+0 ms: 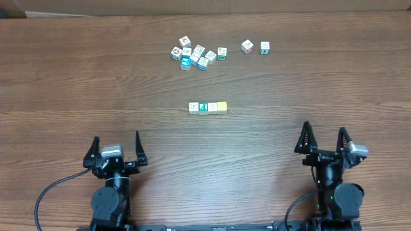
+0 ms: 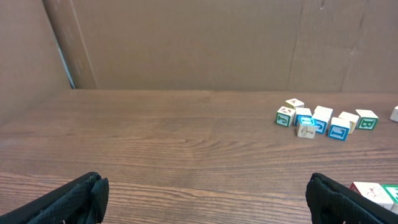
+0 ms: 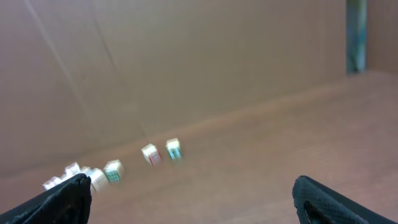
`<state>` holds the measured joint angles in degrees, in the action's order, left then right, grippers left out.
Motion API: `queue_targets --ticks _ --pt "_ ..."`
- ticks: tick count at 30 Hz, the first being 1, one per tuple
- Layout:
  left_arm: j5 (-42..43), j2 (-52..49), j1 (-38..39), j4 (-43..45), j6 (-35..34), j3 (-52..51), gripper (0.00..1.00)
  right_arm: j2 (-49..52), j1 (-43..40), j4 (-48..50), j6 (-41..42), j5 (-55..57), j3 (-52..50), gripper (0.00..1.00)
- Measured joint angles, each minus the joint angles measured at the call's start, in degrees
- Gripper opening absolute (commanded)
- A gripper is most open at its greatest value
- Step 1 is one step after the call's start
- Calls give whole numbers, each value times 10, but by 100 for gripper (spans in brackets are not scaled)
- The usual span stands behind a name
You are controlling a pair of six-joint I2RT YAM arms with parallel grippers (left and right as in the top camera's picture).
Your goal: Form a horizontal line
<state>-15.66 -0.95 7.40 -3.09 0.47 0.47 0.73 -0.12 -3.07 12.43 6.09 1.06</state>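
- Since the row of four cubes (image 1: 208, 107) lies at mid-table with its white, green, white and yellow faces touching side to side in a straight left-to-right run, you can take the line as formed. I judge the task done or nearly so.
- Nothing touches the row, so it keeps its shape simply by resting flat on the table (image 1: 64, 83).
- Your left pincer (image 1: 117, 141) sits near the front edge, well short of the row and off to its left, with fingers spread wide and holding nothing.
- Your right pincer (image 1: 324, 131) mirrors it on the other side, equally wide and empty. Both sit far enough from the row that no finger can nudge the cubes.
- Beyond the row, toward the far edge, the cluster of cubes (image 1: 196, 55) lies jumbled. A pair of cubes (image 1: 255, 47) sits to its right, apart from it. These look like spare stock, not part of the line.
- If you move again, plan a path that keeps well away from the row.
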Motion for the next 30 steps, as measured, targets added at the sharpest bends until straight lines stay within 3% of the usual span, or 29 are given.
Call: queue_targets --ticks 10,30 --pt "0 0 0 0 0 0 100 0 -9 -17 -92 -36 0 100" --pt "0 0 0 0 0 0 100 0 -9 -17 -116 -46 0 100"
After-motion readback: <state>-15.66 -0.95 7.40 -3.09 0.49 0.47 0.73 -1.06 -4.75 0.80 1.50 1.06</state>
